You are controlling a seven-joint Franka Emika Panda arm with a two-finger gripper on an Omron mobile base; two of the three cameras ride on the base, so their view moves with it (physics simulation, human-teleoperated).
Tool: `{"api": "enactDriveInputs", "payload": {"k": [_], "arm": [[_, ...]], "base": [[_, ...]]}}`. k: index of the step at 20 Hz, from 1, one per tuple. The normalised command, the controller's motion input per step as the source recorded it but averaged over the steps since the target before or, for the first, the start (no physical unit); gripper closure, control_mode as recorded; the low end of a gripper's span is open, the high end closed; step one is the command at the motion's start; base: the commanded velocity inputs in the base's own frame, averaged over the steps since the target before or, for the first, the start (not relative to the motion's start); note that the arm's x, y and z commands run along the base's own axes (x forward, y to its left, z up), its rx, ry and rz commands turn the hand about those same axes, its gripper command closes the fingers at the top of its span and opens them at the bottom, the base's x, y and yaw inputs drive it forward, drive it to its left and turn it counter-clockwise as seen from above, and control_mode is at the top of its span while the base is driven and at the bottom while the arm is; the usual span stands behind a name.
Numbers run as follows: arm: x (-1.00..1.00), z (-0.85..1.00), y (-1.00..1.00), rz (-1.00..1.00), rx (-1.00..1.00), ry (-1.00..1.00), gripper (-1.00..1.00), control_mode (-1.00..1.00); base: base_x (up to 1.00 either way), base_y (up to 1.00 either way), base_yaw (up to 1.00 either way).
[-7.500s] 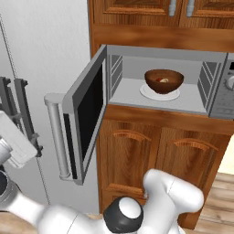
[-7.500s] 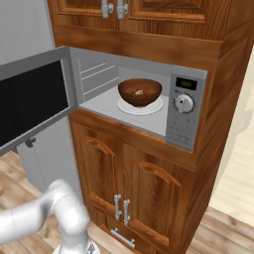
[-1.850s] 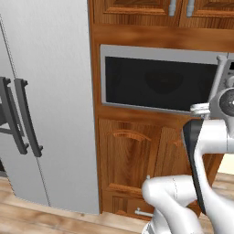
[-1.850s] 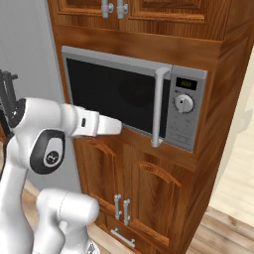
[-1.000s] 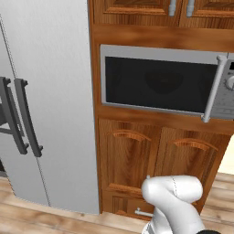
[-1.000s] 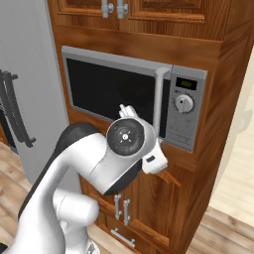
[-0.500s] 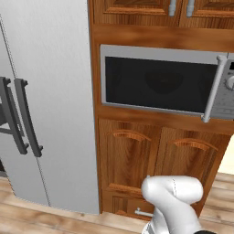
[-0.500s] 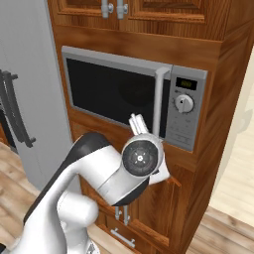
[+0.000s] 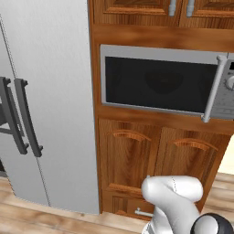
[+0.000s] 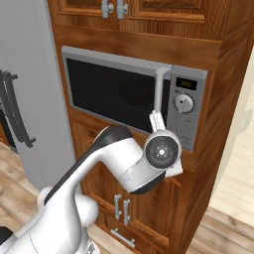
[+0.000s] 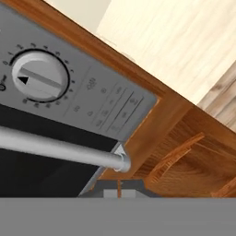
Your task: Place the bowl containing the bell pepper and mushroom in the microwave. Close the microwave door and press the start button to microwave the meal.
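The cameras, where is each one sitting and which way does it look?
Left base view: behind the arm's left, facing the shut microwave door and fridge; white arm at lower right.
Right base view: behind its right, same microwave; arm rises lower left, gripper near the handle.
Hand view: on the hand, rolled, looking at the dial; shut jaws at bottom.
All three share the handle.

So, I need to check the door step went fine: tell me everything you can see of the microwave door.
The microwave door is shut, flush with the grey steel front, upright. It has a grey steel frame around a large dark glass window, through which a faint rounded shape barely shows. A long silver cylindrical bar handle runs vertically along its right edge, beside the control panel with its round dial. The shut gripper sits just below the handle's lower end; whether it touches is unclear.
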Motion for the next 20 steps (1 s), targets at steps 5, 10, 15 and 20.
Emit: {"api": "enactDriveInputs", "payload": {"k": [5, 10, 15, 20], "arm": [[0.36, -0.38, 0.00, -0.10, 0.00, 0.00, 1.00, -1.00], [0.40, -0.32, -0.06, -0.10, 0.00, 0.00, 1.00, -1.00], [0.32, -0.23, -0.26, -0.08, 0.00, 0.00, 1.00, -1.00], [0.19, -0.10, -0.30, -0.06, 0.01, 0.00, 1.00, -1.00]], "base": [[0.00, 0.00, 0.00], [0.00, 0.00, 0.00], [0.00, 0.00, 0.00], [0.00, 0.00, 0.00]]}}
